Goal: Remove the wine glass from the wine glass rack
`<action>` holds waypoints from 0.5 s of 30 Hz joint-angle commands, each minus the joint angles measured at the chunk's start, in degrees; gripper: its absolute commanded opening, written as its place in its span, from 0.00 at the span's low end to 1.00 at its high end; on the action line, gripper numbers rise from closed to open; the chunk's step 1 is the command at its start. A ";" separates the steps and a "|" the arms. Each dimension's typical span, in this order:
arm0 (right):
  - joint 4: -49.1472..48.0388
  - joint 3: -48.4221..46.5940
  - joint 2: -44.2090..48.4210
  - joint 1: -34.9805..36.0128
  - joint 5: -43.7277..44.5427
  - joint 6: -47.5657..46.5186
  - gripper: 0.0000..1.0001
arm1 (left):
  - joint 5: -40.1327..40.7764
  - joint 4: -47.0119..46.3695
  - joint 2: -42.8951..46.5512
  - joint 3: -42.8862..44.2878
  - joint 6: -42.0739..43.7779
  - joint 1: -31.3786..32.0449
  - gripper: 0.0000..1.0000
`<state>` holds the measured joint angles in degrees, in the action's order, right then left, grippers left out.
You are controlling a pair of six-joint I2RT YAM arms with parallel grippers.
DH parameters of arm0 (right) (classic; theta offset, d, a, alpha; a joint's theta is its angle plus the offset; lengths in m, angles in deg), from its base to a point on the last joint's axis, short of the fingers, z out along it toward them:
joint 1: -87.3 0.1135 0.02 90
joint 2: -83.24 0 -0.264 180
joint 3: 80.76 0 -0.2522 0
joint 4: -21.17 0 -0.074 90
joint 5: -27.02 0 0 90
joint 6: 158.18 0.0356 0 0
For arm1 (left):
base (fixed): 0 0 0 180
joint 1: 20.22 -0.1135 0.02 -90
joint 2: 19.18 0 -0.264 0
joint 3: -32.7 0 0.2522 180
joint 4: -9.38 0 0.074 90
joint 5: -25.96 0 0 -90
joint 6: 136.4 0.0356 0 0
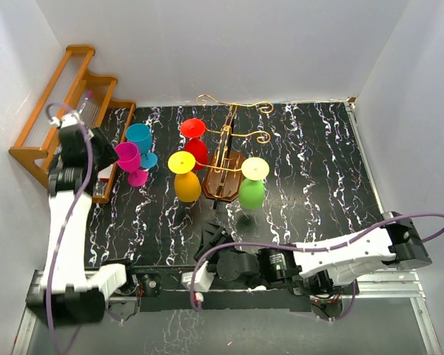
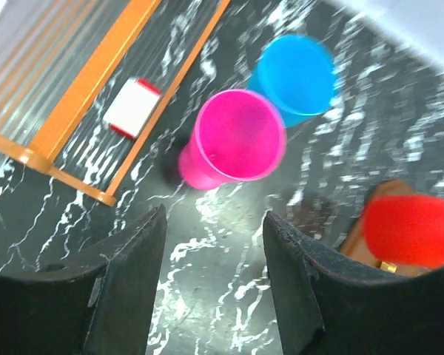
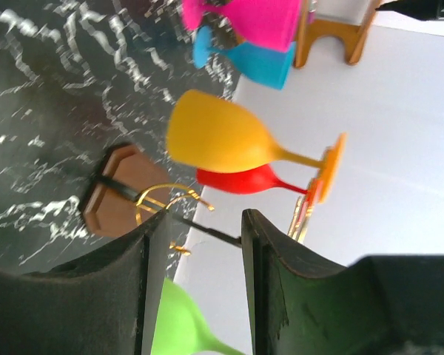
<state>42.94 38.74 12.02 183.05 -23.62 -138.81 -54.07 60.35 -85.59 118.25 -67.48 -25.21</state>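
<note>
In the top view the wine glass rack (image 1: 222, 185) sits mid-frame with the red wine glass (image 1: 197, 153), yellow wine glass (image 1: 186, 186) and green wine glass (image 1: 251, 194) hanging bowl-down off its gold arms. The magenta wine glass (image 2: 237, 137) and blue wine glass (image 2: 294, 74) stand upright on the tabletop (image 1: 311, 163) just left of it. Left gripper (image 2: 214, 222), near the magenta one, has its jaws apart and empty, and the right gripper (image 3: 203, 222) at lower centre is spread too, holding nothing.

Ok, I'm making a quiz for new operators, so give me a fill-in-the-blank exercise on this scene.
The wine glass rack holds ____ hanging glasses: the red wine glass, yellow wine glass and green wine glass.
The magenta wine glass and blue wine glass stand upright on the ____, off the rack.
The left gripper near them is ____, holding nothing.
Missing: three; table; open.
</note>
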 commanded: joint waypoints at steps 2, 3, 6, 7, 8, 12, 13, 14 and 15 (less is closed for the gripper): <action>0.89 -15.50 -2.47 0.23 -0.55 3.26 0.45 | -5.13 -7.59 21.74 -8.46 -0.56 -0.25 0.54; -0.33 -18.57 -3.23 -0.01 -0.59 3.77 0.45 | -4.61 -8.46 24.52 -10.40 -0.50 -0.23 0.55; -6.17 -27.19 -6.64 -3.15 -0.25 5.02 0.45 | -3.80 -7.75 28.24 -14.15 -0.31 -0.20 0.56; -7.40 -30.25 -8.07 -5.08 0.19 5.77 0.46 | -3.66 -7.27 28.46 -15.22 -0.35 -0.19 0.56; -8.70 -32.93 -9.68 -7.43 0.67 6.73 0.47 | -3.91 -7.09 28.64 -16.53 -0.36 -0.26 0.56; -5.05 -47.36 -17.19 -20.48 4.75 17.73 0.48 | -4.84 -8.25 30.69 -21.54 -0.68 -0.19 0.56; -2.44 -51.89 -19.33 -23.75 5.03 21.96 0.50 | -5.27 -8.80 31.36 -22.71 -0.78 -0.19 0.56; 2.00 -59.22 -21.54 -27.32 3.50 28.25 0.52 | -5.72 -9.41 31.95 -23.84 -0.94 -0.20 0.56; 7.04 -64.62 -23.65 -30.51 0.53 35.01 0.52 | -6.30 -10.17 32.36 -25.19 -0.90 -0.30 0.56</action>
<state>41.28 -8.69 -6.36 163.55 -22.60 -124.93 -58.18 52.22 -55.52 95.96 -68.07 -25.26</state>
